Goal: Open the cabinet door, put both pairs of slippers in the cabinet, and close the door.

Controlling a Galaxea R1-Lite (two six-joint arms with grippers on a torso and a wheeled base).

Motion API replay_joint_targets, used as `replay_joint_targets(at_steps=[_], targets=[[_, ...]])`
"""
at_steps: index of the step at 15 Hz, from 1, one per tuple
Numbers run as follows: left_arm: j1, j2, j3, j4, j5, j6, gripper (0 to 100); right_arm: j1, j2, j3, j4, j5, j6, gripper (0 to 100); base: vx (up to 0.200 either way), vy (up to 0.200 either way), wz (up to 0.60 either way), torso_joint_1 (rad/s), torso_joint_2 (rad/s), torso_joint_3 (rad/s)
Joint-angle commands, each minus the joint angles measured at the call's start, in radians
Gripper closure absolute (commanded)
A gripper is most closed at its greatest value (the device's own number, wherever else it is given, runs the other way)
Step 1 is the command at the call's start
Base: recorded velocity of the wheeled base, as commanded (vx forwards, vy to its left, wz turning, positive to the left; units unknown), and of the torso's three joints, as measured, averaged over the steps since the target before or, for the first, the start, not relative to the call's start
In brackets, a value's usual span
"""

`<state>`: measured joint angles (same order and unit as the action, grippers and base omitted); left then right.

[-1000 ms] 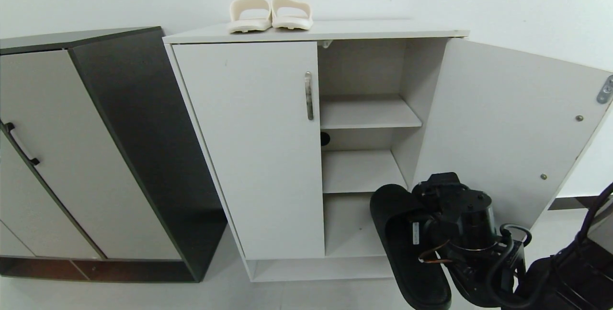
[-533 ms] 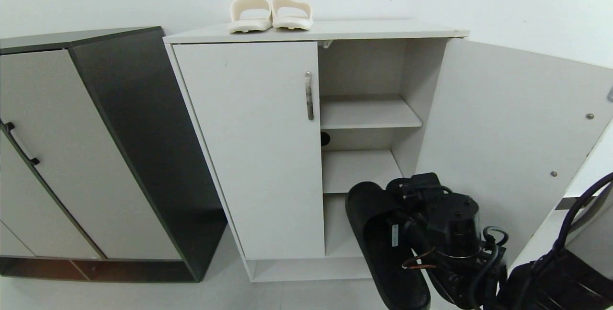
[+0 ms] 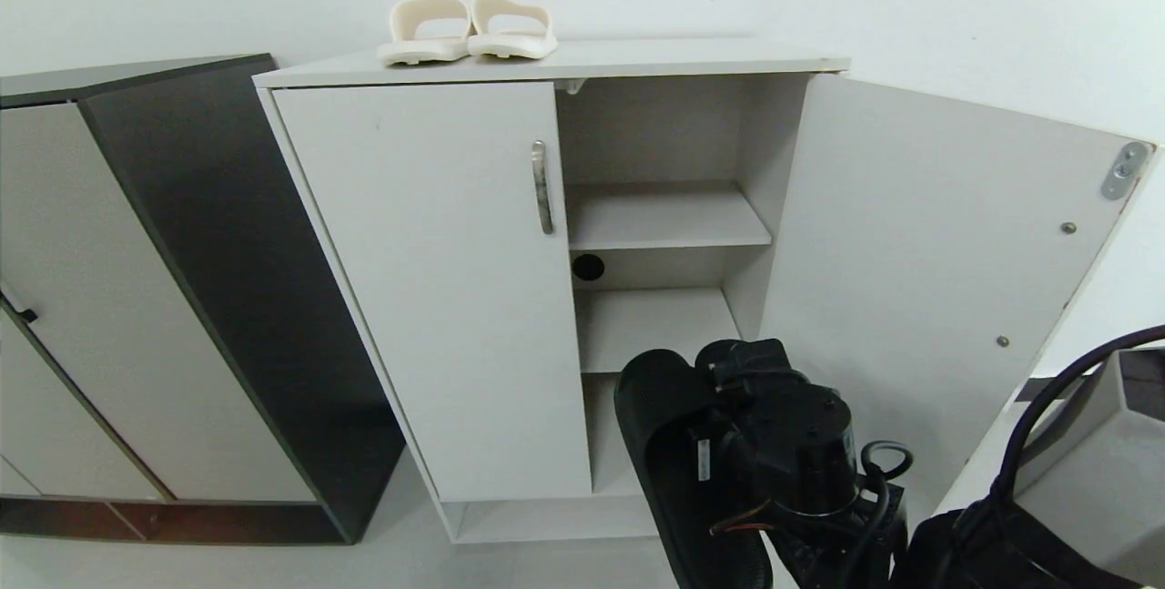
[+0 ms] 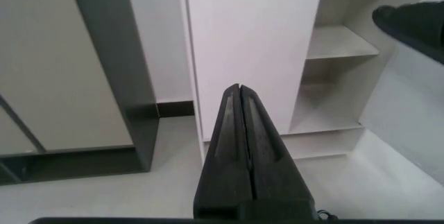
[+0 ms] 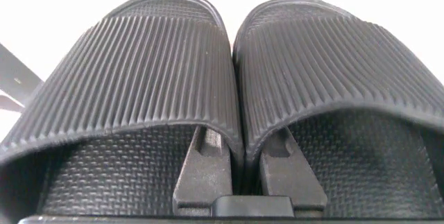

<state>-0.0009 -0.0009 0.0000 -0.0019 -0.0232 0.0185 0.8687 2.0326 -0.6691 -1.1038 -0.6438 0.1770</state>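
Right gripper [image 5: 239, 156]: clamped on the black slippers [image 3: 669, 452], fingers [image 5: 202, 172] under both straps, before the white cabinet [image 3: 546, 70]'s open side.
Left gripper [image 4: 240, 92]: pressed closed, empty, facing the cabinet.
Cream slippers [image 3: 467, 27]: on the cabinet's top.
Right door [image 3: 919, 243]: swung open.
Change: black slippers moved nearer the opening; camera shifted too.
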Motion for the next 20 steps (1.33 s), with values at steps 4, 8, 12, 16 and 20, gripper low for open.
replay_joint_targets(at_steps=[4,8,12,16,20], targets=[[-0.001,0.001,0.0,0.0,0.0,0.0,100,-0.063,0.02,0.0,-0.001,-0.039,-0.014,100,0.0,0.0,0.0,0.0,0.0,0.0],[-0.001,0.001,0.0,0.0,0.0,0.0,100,-0.131,0.038,-0.007,-0.005,-0.042,-0.042,100,0.0,0.0,0.0,0.0,0.0,0.0],[-0.001,0.001,0.0,0.0,0.0,0.0,100,-0.154,0.038,-0.006,-0.007,-0.042,-0.044,100,0.0,0.0,0.0,0.0,0.0,0.0],[-0.001,0.001,0.0,0.0,0.0,0.0,100,-0.154,0.038,-0.006,-0.007,-0.042,-0.044,100,0.0,0.0,0.0,0.0,0.0,0.0],[-0.001,0.001,0.0,0.0,0.0,0.0,100,-0.143,0.037,-0.004,-0.016,-0.033,-0.037,100,0.0,0.0,0.0,0.0,0.0,0.0]])
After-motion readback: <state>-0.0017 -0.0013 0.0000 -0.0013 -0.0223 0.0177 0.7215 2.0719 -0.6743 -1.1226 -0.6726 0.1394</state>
